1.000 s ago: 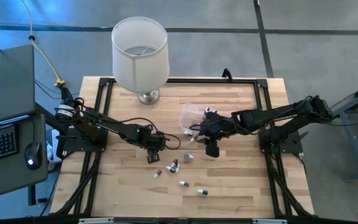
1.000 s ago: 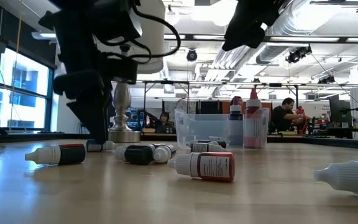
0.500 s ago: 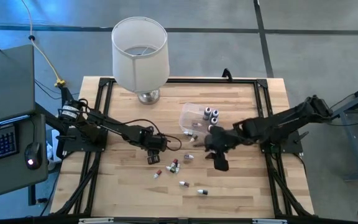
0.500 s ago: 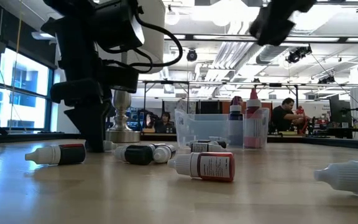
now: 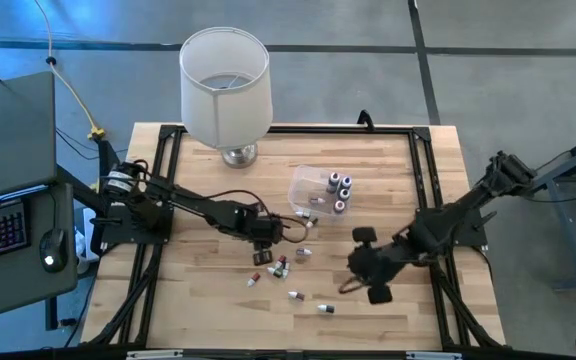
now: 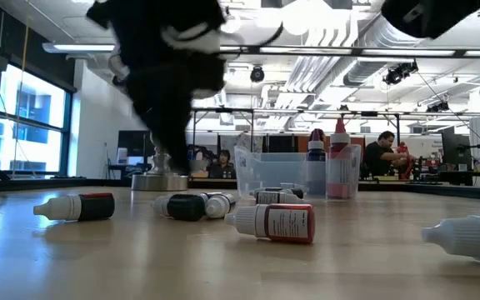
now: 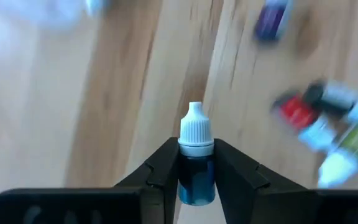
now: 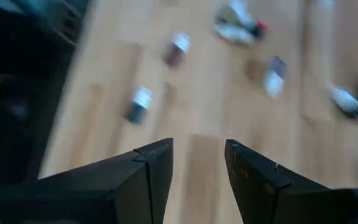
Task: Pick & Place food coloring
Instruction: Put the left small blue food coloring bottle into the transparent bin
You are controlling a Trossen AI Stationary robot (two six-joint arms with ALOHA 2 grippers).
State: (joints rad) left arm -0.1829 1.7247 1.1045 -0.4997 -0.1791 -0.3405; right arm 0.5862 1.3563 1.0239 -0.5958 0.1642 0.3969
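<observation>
My left gripper (image 5: 261, 250) (image 7: 196, 149) is over the middle of the table, shut on a small blue food coloring bottle (image 7: 196, 177) with a white cap. Several more bottles (image 5: 280, 265) (image 6: 273, 222) lie on their sides on the wood near it. A few bottles (image 5: 338, 184) (image 6: 317, 158) stand upright inside the clear plastic tub (image 5: 308, 188) (image 6: 265, 171). My right gripper (image 5: 378, 292) (image 8: 197, 152) is open and empty, above the table toward the near right, away from the tub. My left gripper pinches the blue bottle's body (image 7: 196, 180) between its two fingers, just behind the white cap (image 7: 196, 129). The bottle lies along the fingers, and its cap sticks out past the fingertips. It is lifted clear of the table.
A lamp with a white shade (image 5: 225, 72) stands by its metal base (image 5: 238, 155) (image 6: 161, 179) at the far left of the table. Black frame rails (image 5: 428, 170) run along the table's sides. Bare wood lies between the scattered bottles and the right edge.
My right gripper has drawn back from over the tub toward the near right of the table, uncovering the upright bottles in the tub. My left gripper has risen off the table and moved right toward the tub, carrying the blue bottle.
</observation>
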